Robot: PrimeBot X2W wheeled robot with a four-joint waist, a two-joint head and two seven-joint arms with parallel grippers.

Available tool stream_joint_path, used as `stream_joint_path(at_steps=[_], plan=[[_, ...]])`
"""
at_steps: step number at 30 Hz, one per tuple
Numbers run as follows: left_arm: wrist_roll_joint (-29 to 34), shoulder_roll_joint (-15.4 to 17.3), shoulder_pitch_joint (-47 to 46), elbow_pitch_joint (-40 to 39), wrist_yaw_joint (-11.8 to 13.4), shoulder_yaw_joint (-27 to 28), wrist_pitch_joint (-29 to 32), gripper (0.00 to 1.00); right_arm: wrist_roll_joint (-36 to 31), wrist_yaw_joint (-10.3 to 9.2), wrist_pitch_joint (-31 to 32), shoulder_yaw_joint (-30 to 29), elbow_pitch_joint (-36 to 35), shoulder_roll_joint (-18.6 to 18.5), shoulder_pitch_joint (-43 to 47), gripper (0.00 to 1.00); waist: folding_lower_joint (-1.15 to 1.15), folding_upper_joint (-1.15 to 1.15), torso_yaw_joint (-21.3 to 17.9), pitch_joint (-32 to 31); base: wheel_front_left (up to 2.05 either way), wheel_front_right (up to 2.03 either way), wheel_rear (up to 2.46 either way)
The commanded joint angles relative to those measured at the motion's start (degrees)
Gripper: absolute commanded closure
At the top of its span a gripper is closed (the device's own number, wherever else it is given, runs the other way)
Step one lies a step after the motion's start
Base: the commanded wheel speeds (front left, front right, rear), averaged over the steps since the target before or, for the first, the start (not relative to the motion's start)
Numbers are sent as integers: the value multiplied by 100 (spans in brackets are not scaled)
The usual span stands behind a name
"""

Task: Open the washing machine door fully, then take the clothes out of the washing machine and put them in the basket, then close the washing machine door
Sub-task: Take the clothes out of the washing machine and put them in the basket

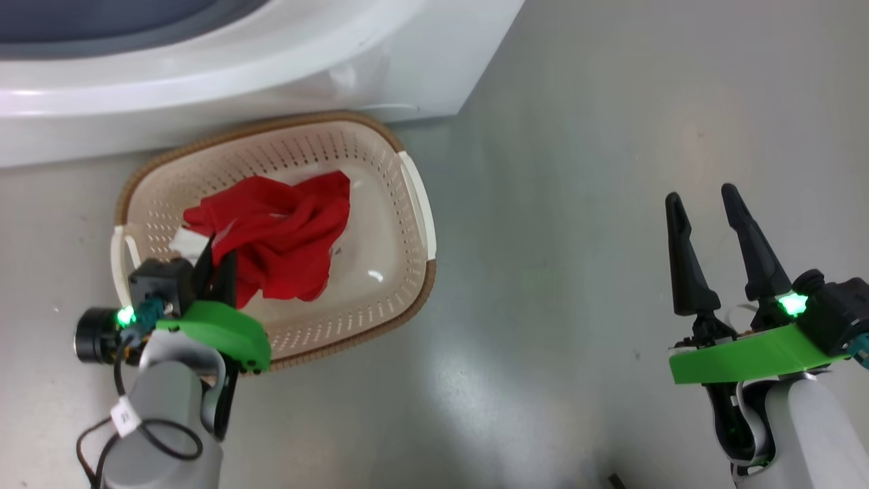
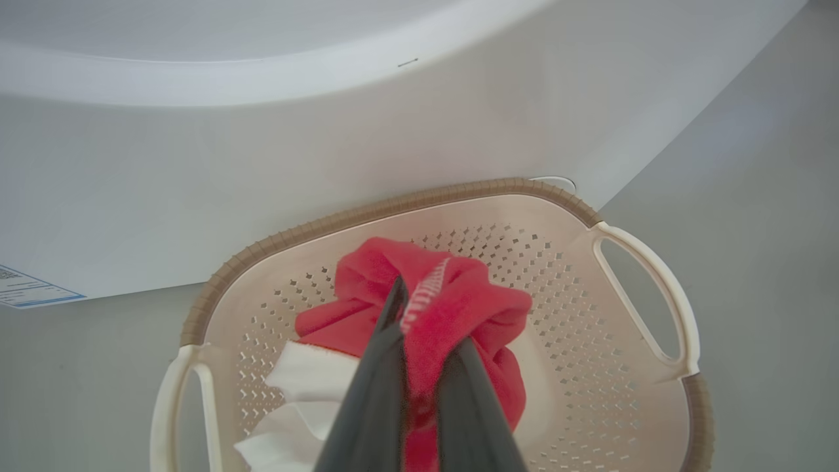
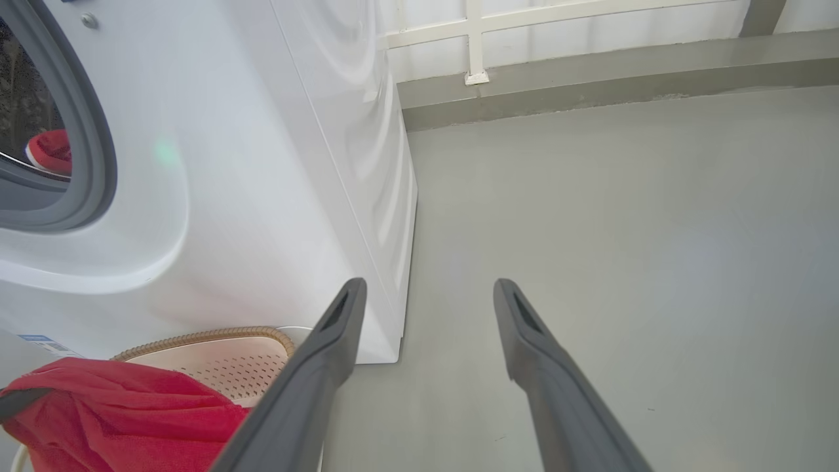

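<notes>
The red clothes (image 1: 285, 231) hang bunched over the cream basket (image 1: 421, 204), which stands on the floor against the white washing machine (image 1: 271, 68). My left gripper (image 1: 218, 250) is shut on the red fabric; in the left wrist view its fingers (image 2: 373, 393) pinch the clothes (image 2: 472, 308) above the basket (image 2: 590, 295). My right gripper (image 1: 701, 193) stands open over bare floor to the right, nothing between its fingers (image 3: 328, 354). Another red piece with a white edge (image 3: 51, 151) lies inside the drum behind the grey gasket (image 3: 98, 164). The washing machine door is out of view.
Grey floor (image 1: 611, 272) stretches wide to the right of the basket and the machine. A low kerb and a white railing (image 3: 472, 39) close the far side. A blue label (image 2: 26, 288) marks the machine's lower corner. A white piece (image 2: 301, 393) lies under the red fabric.
</notes>
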Motion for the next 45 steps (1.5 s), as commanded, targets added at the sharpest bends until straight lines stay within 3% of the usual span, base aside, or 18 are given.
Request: stream_joint_path(at_steps=[1,14,22,25,30,32,45], plan=[[70,158,-38,31,-17,111,-30,100,-37,42,-36,147,-141,-55,-2,0,0,0,-25,193,0,0,0],[159,193,-673,979,3,65,-30,100,-38,42,-36,148,-230,-55,-152,0,0,0,-55,684,0,0,0],[134,202,-814,1112,24,74,-30,98,-33,42,-36,154,-222,-55,-185,0,0,0,-78,709,0,0,0],[106,196,-806,1106,28,94,-30,75,-38,42,-36,147,-216,-55,-186,0,0,0,-65,679,0,0,0],[40,166,-738,911,37,132,-30,16,-63,42,-36,122,-189,-55,-197,0,0,0,-1,585,0,0,0],[20,156,-703,848,39,149,-30,0,-76,42,-36,117,-178,-55,-194,0,0,0,22,541,0,0,0],[-119,106,-312,330,-16,198,-30,0,-182,42,-36,88,-97,-55,-69,0,0,0,224,10,0,0,0]])
